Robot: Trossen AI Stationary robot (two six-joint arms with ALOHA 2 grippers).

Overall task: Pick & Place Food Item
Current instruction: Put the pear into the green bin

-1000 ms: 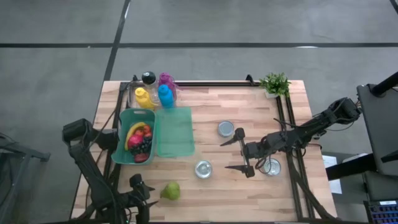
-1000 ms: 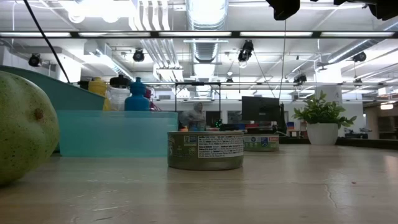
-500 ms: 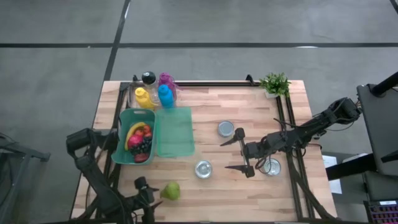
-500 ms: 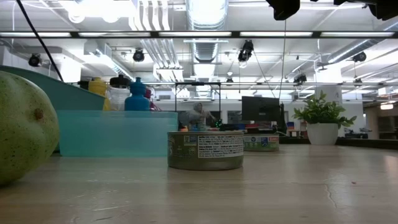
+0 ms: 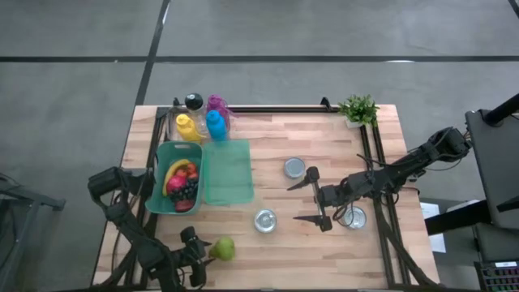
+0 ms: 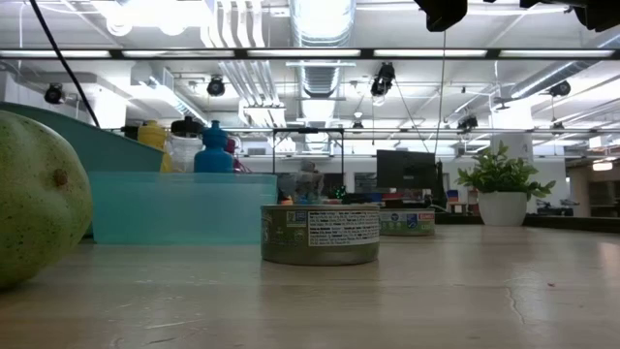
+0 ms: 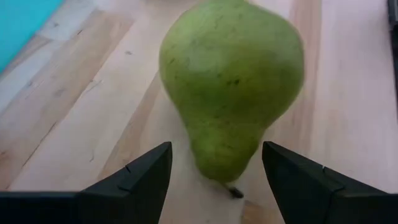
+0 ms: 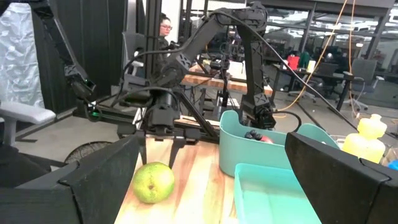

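The green pear (image 5: pixel 222 248) lies on the wooden surface (image 5: pixel 324 251) at about 7 o'clock, near the front edge. The left hand (image 5: pixel 197 253) sits just at the pear's 9 o'clock, fingers apart and empty, one on each side of the stem end. It looks ready to grab. Next it should slide forward and squeeze. The right hand (image 5: pixel 311 200) waits wide open at 3 o'clock.

From my remote station, I have lowered the left gripper (image 5: pixel 200 253) toward the table beside the pear (image 5: pixel 222 248); a second ago it was higher up, and now its parted fingers (image 7: pixel 140 180) sit just beside the stem end.
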